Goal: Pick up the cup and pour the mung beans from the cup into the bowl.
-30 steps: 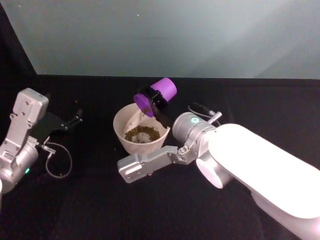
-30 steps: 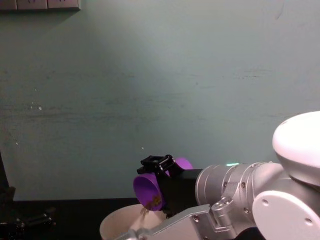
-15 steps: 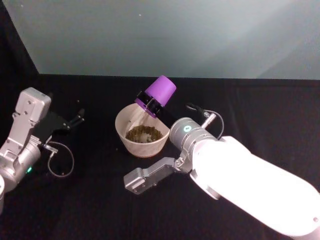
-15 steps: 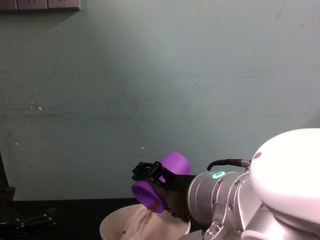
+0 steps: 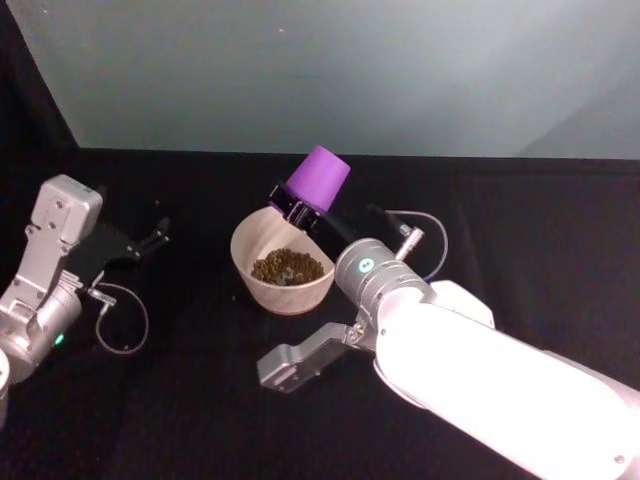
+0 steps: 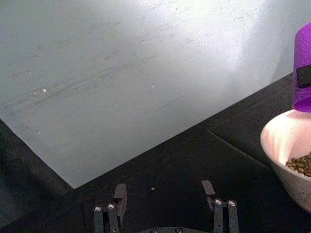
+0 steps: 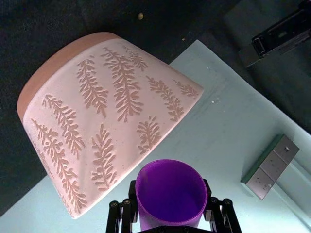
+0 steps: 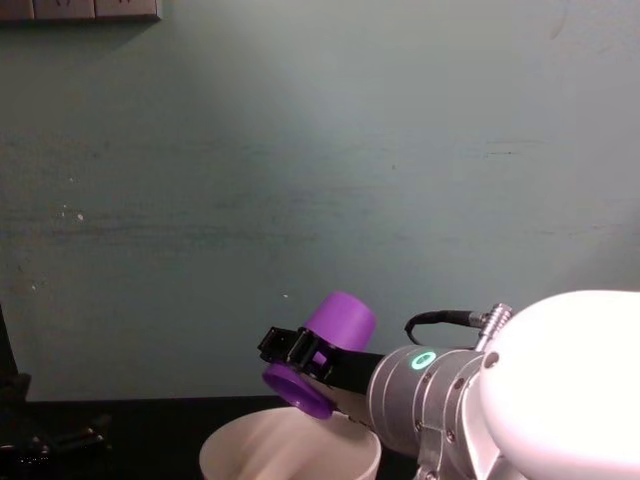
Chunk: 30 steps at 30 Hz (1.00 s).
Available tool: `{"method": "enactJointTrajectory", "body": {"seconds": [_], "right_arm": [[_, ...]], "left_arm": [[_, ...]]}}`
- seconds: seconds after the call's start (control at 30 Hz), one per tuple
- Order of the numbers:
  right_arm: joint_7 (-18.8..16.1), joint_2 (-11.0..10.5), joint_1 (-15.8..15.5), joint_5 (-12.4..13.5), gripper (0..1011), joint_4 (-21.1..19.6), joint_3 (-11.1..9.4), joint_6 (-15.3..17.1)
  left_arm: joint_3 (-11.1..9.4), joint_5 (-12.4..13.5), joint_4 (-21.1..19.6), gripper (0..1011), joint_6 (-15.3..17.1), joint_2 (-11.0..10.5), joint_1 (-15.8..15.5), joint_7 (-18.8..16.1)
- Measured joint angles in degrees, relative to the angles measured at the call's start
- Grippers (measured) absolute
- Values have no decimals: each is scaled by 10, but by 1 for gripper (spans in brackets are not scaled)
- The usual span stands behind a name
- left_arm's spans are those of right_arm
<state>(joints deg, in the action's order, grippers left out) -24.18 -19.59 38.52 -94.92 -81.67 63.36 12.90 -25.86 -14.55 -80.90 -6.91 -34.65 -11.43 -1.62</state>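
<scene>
The purple cup [image 5: 318,180] hangs tipped mouth-down over the far rim of the cream bowl [image 5: 243,252], with my right gripper [image 5: 300,208] shut on it. Mung beans [image 5: 285,266] lie heaped in the bowl. From the chest view the cup [image 8: 328,345] slants down toward the bowl [image 8: 285,450] just below it. The right wrist view looks into the cup [image 7: 170,191], which appears empty, and onto the bowl's fern-patterned wall [image 7: 112,111]. My left gripper [image 5: 150,240] is held open above the table to the left of the bowl, apart from it; its fingers [image 6: 119,194] stand spread.
A black cloth covers the table [image 5: 180,400] and a teal wall [image 5: 300,70] stands behind it. A cable loop [image 5: 120,325] lies beside the left arm. One stray bean [image 6: 152,189] lies ahead of the left gripper. My right arm's white body [image 5: 480,380] fills the front right.
My right gripper has rolled the cup from sideways to nearly bottom-up over the bowl. The trickle of beans seen earlier has stopped. The left arm has stayed put.
</scene>
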Motion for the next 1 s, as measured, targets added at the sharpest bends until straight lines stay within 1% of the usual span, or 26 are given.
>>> {"method": "enactJointTrajectory", "body": {"seconds": [0.1,0.5,0.77,1.0], "right_arm": [[-2,0,0,-7,735,-1,1,0],[-7,0,0,-16,735,-4,1,-1],[-12,-2,2,-31,735,-4,7,-2],[-12,-1,3,-33,734,-4,7,-3]], "left_arm": [[0,0,0,1000,0,0,0,0],[0,0,0,1000,0,0,0,0],[0,0,0,1000,0,0,0,0],[0,0,0,1000,0,0,0,0]]}}
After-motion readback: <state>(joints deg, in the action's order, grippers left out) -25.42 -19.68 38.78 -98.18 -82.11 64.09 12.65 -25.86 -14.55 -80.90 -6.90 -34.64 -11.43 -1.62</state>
